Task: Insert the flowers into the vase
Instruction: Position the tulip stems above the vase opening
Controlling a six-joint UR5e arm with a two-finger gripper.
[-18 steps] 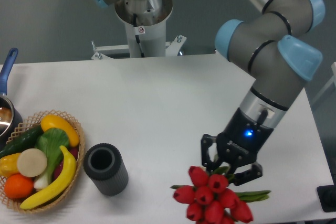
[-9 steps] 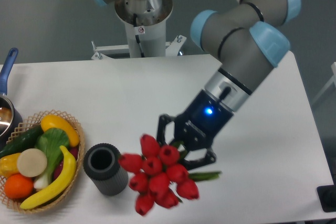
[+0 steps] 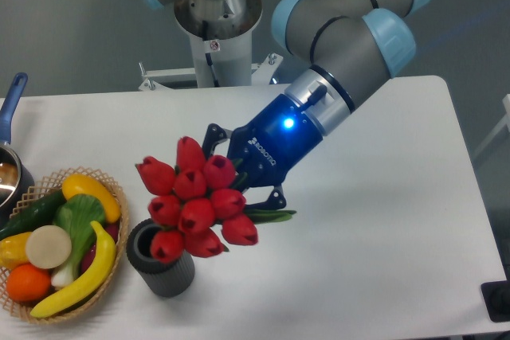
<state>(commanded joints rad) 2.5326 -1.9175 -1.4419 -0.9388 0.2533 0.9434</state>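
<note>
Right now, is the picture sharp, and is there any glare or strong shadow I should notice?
In the camera view, the light is soft and even; the table shows only faint shadows, such as beside the vase. The flowers and the tool look fairly sharp, with little blur. A blue light glows on the arm, and the metal link at the top carries a bright sheen.
</note>
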